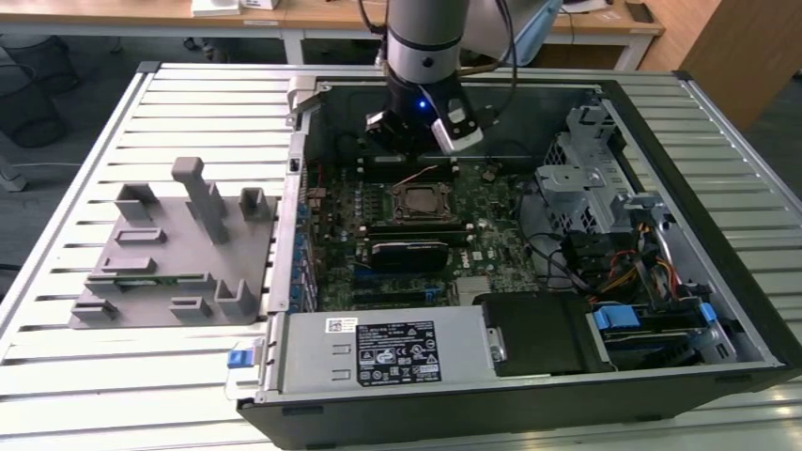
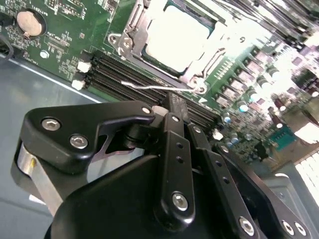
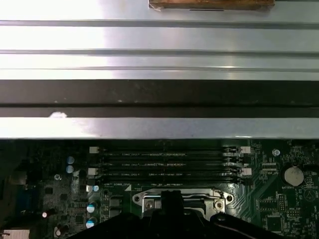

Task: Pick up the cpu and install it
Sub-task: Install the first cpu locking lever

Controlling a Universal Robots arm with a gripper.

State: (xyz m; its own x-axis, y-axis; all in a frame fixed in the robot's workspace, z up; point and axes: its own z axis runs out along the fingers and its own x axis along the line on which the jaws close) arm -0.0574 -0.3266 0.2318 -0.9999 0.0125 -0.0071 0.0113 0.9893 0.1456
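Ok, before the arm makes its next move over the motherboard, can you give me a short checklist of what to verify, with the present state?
1. The cpu lies inside the socket frame: ok.
2. The cpu sits flat in it: cannot tell.
3. The wire lever beside the socket frame is latched down: cannot tell.
4. The gripper is shut and carries nothing: ok.
5. The gripper is apart from the cpu, not touching it: ok.

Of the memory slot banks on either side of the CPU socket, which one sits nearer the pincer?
The bank on the far side of the socket, directly under the pincer. The other bank lies on the socket's near side, toward the power supply.
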